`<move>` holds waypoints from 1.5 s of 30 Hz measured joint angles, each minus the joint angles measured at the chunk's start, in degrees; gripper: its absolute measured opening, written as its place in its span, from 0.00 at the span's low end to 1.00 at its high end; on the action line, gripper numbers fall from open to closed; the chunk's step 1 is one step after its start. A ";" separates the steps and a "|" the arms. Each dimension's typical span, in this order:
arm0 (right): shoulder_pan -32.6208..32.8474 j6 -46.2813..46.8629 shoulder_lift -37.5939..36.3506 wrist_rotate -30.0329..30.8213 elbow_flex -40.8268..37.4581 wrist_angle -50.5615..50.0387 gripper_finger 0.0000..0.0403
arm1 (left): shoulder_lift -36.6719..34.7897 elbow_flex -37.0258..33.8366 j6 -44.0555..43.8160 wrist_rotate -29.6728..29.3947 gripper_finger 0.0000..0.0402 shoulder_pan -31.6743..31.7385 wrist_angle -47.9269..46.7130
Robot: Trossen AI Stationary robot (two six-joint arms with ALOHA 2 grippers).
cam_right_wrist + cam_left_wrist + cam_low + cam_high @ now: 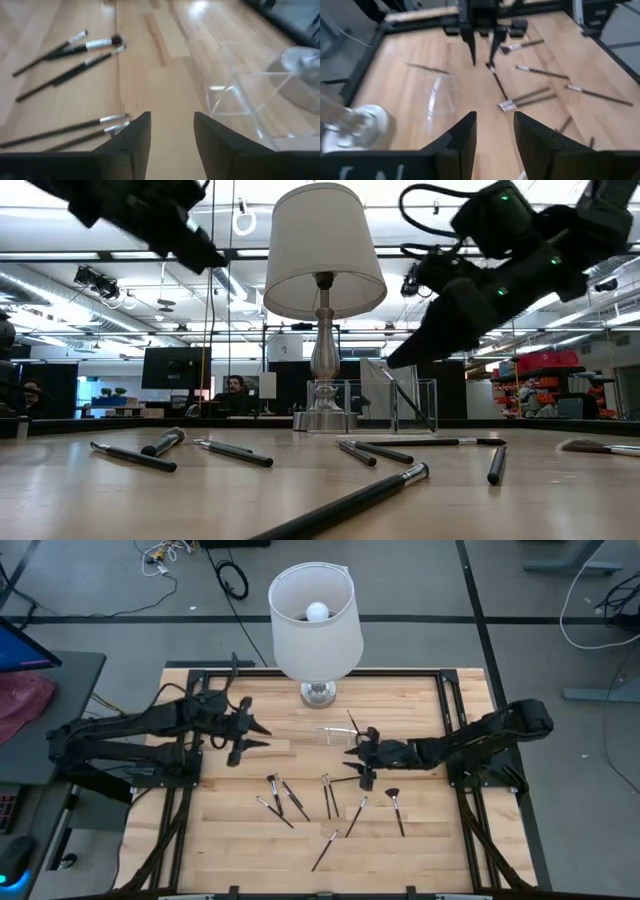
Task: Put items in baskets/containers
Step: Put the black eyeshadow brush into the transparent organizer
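**Ana:** Looking at the table [440, 840], what lies farthest from the lamp [316, 630]?

**Ben:** A long dark brush [325, 849], all alone. A bit closer to the lamp lie more brushes [283, 798], flat on the wood. One is a fan brush [393, 794].

**Ana:** And the robot's hands?

**Ben:** The right gripper [358, 758] hangs over the wood between those brushes and the lamp. Its two fingers are spread apart, with nothing in them. The left gripper [262, 737] is up in the air, off to the side of the lamp. Its fingers are apart too, and it holds nothing.

**Ana:** Where is the clear box [335, 735]?

**Ben:** Just in front of the lamp's foot, next to the right gripper. One thin brush [405, 400] leans inside it.
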 joint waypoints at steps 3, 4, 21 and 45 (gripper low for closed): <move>0.00 -0.27 2.13 -2.07 2.57 1.41 0.38 | -1.05 -6.37 -0.20 1.15 0.30 -0.96 4.75; 0.03 -0.55 2.69 -3.01 3.04 2.46 0.38 | -1.21 -8.85 -0.62 1.27 0.29 -1.36 7.81; -0.28 -3.84 7.88 -4.22 5.17 12.43 0.38 | -1.52 -39.81 -19.52 8.61 0.26 -8.13 40.12; -2.19 -7.52 7.88 -8.27 5.27 18.56 0.38 | 10.42 -38.55 -17.65 -8.32 0.51 -27.36 60.44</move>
